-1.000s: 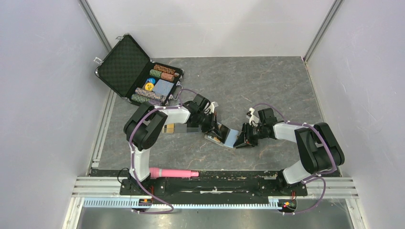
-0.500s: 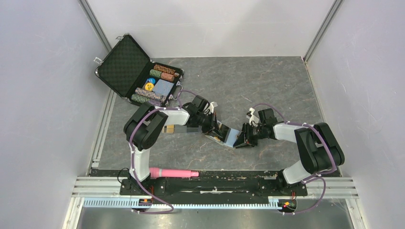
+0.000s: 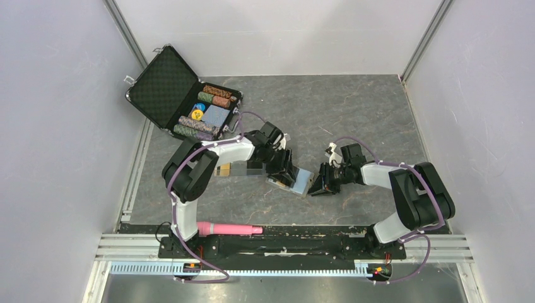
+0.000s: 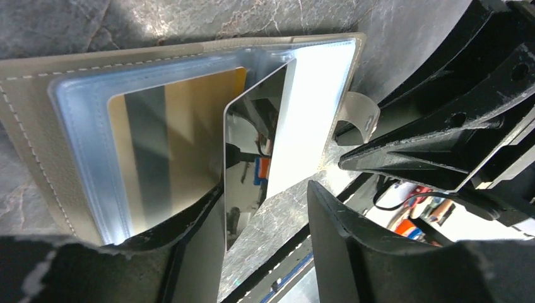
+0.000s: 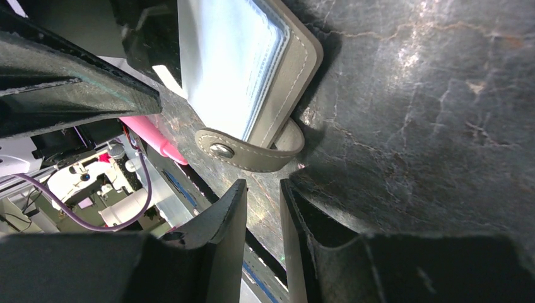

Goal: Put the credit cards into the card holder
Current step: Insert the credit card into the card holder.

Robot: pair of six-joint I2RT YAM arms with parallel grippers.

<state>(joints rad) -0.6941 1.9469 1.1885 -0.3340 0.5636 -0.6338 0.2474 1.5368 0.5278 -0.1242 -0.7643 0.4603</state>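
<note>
Taupe grey-brown folding card holder (image 4: 28,126) lies open mid-desk, nearer the near edge, between the two grippers. An orange-gold card (image 4: 183,139) is already seated in its clear sleeve.

Left gripper (image 4: 265,214): jaws partway open. The mirror-like silver card (image 4: 252,151) stands tilted between them with its lower edge against one finger, and bare desk shows between the card and the other finger. Reads as steering rather than clamping. The card's far corner overlaps the pale blue right-hand page. Can't tell whether it has entered a pocket.

Right gripper (image 5: 264,189): closed down to a slit with nothing in it, tips just beside the holder's snap tab (image 5: 246,154). Probably parked there as a stop, so the holder doesn't slide toward the right edge while the card is pushed.

A second orange-gold card (image 3: 222,170) is on the desk beside the left arm, not yet handled.

Versus a second ago: the left wrist has turned a little, and its jaws have opened. The right gripper has barely moved.
</note>
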